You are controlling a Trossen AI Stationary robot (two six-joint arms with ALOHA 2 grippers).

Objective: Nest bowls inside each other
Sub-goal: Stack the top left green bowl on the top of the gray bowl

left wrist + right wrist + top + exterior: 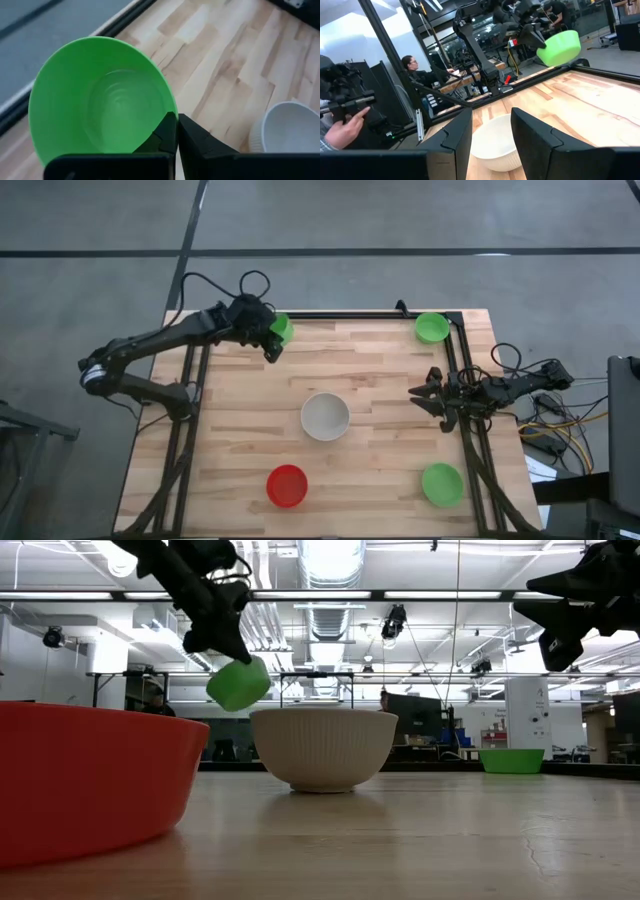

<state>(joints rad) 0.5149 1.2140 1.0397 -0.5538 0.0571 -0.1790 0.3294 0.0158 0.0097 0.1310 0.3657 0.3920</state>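
The green bowl (100, 100) hangs tilted above the worktop's (380, 380) far left corner, its thin rim pinched in the left gripper's (270, 340) jaws. It looks light, stiff and slick. The right gripper (425, 395) waits, jaws apart.

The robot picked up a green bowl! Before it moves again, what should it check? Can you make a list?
1. Is the green bowl held tight? Ok: the left hand is pinched shut on its rim, and the bowl hangs tilted above the table.
2. Is the white bowl ready to catch it? Ok: it sits upright and empty mid-table.
3. Is the way clear? Ok: only bare wooden table lies between them.
4. Is the right hand out of the way? Ok: it waits open at the table's right edge.
5. Will the green bowl fit inside? Probably ok: the white bowl looks wider, but I cannot tell for sure.
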